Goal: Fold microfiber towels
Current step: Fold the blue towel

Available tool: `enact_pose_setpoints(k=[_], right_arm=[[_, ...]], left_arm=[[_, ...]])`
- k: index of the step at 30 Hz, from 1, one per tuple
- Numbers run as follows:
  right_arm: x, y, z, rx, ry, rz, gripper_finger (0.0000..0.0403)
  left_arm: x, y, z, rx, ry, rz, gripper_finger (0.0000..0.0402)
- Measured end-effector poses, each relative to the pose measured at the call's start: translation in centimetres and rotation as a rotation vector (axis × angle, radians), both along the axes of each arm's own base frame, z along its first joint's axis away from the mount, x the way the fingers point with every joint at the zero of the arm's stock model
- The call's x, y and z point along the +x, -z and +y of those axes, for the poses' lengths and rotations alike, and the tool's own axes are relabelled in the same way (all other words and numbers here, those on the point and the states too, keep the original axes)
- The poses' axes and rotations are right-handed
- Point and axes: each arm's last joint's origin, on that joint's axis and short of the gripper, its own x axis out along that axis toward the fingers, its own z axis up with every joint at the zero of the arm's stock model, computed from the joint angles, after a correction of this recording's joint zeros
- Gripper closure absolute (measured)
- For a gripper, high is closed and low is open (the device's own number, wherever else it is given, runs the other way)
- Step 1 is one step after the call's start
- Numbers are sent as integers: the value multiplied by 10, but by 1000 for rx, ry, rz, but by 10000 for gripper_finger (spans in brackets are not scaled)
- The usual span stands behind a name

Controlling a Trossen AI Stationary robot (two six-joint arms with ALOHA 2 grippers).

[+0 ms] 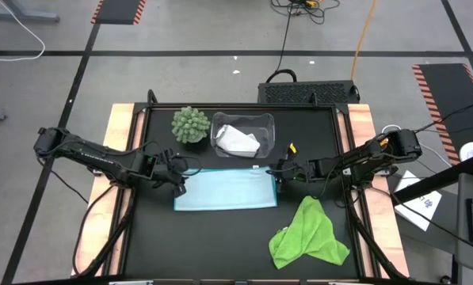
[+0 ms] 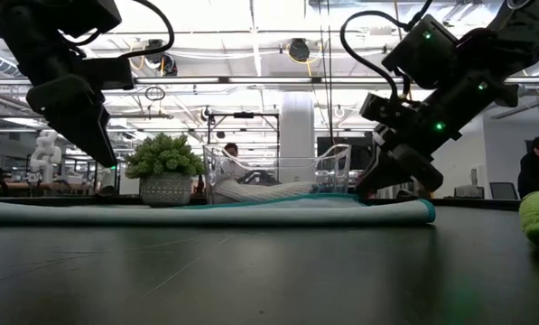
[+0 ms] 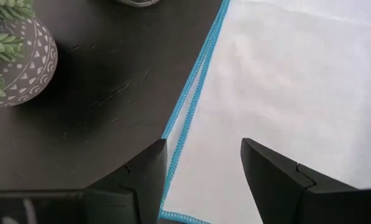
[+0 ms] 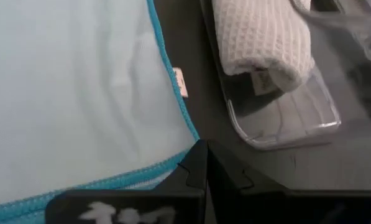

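Observation:
The light blue towel lies flat on the black table as a long strip, with its white tag at its far right edge. My left gripper is open above the towel's left edge, clear of it, and the teal hem runs between its fingers. My right gripper is shut at the towel's far right corner. The white towel lies in the clear bin. The lime green towel lies crumpled at the near right. My right gripper has its shut fingertips on the light blue towel's far right corner, where the two teal hems meet. It comes slanting down from the table's right side. The fingers hide how many layers they hold. The rest of the towel lies on the table.
A round green spiky plant in a patterned pot stands at the far left, beside the bin. There is bare table in front of the blue towel and to the left of the green one. A person sits in the room beyond.

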Motion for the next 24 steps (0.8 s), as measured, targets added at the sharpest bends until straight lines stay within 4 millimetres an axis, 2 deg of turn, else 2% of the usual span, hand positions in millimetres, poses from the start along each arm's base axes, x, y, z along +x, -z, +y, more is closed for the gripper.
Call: enact_pose_setpoints(k=[8, 12, 20, 24], right_arm=[[1, -1, 2, 11, -5, -21, 403], [0, -7, 11, 33, -27, -58, 403], [-9, -39, 47, 113, -200, -200, 369], [-13, -41, 58, 208, -177, -233, 337]], left_arm=[[0, 0, 0, 16, -8, -4, 192], [1, 1, -1, -15, 9, -13, 192], [-6, 31, -8, -99, 100, -68, 192], [-11, 44, -7, -114, 80, -88, 192]])
